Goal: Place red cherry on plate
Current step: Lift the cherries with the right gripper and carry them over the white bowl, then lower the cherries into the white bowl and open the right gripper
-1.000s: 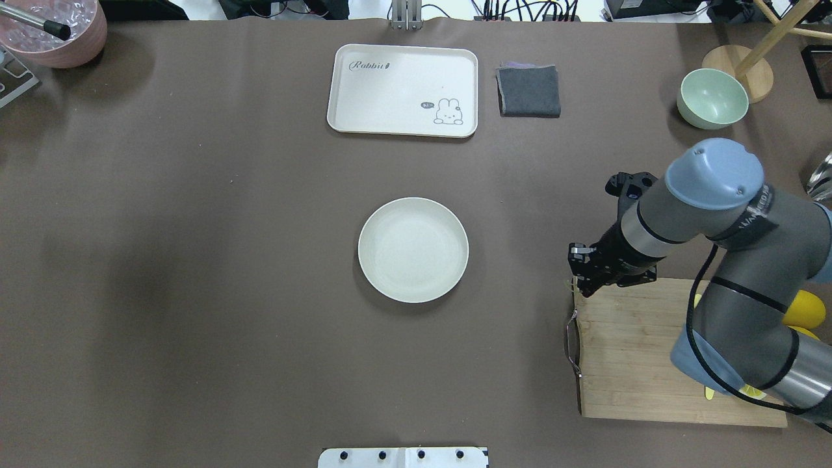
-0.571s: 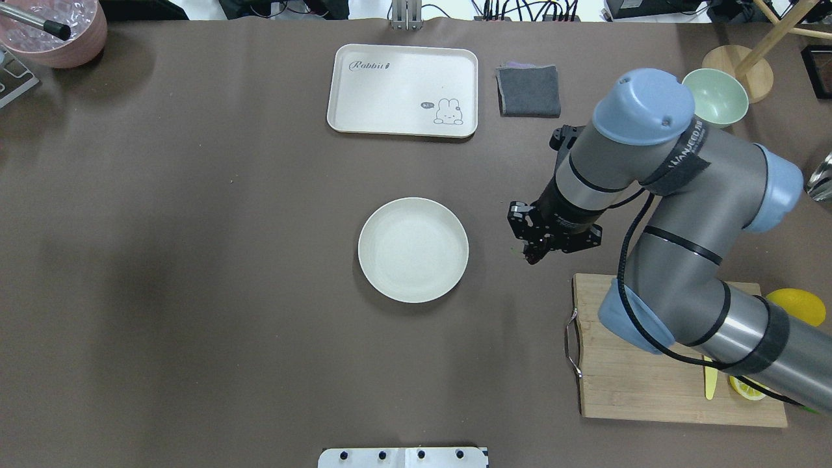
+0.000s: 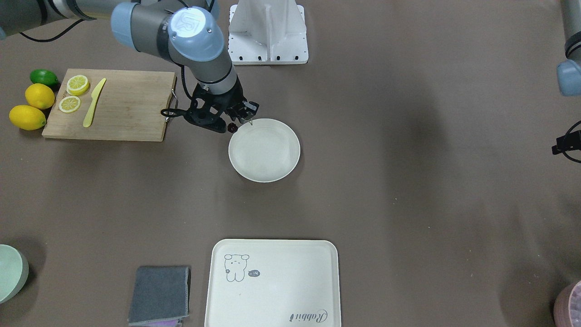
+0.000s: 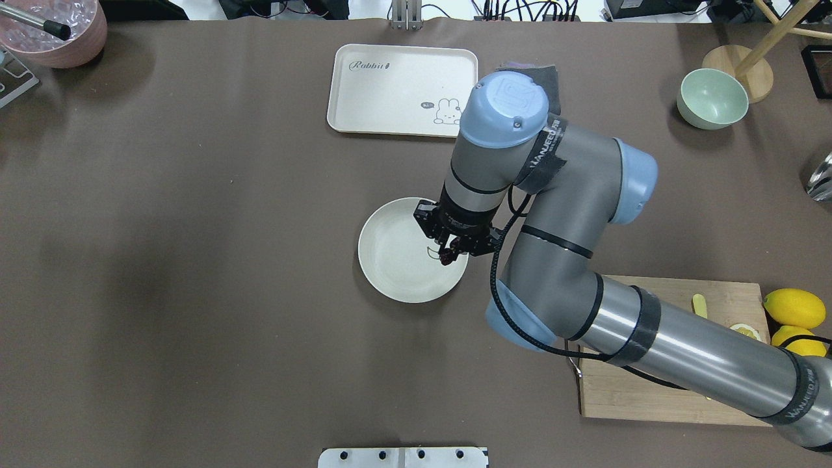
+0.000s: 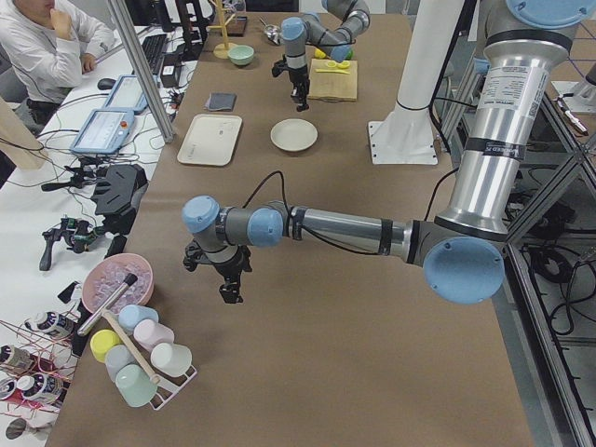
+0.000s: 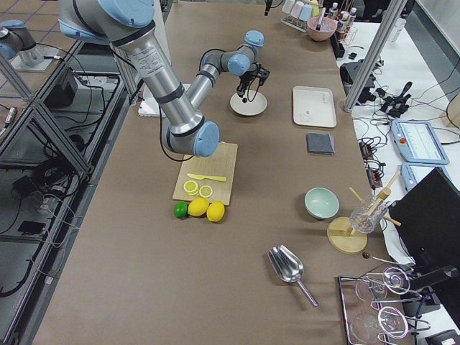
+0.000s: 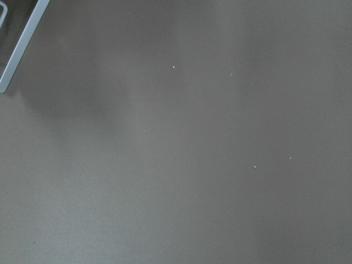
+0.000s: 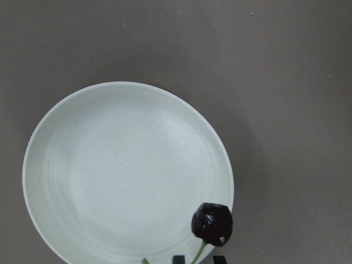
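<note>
Nearest us on the worktop lies the board, at 4 o'clock from the plate, with lemons at its right end. Further in, at mid-worktop, we see the right claw pointing down over the plate. It is pinched narrow on the pale stem of the cherry, so the dark fruit hangs just under the fingertips. From overhead the cherry sits just inside the rim at about 4 o'clock; the right wrist view puts it over the rim at 4 o'clock. We cannot tell whether it touches the plate. Beyond, at 12 o'clock from the plate, lies the tray, with a grey cloth beside it and a green bowl at 2 o'clock. The left claw shows in the left side view, hanging over bare worktop near a pink bowl; we cannot tell whether it is wide or narrow.
</note>
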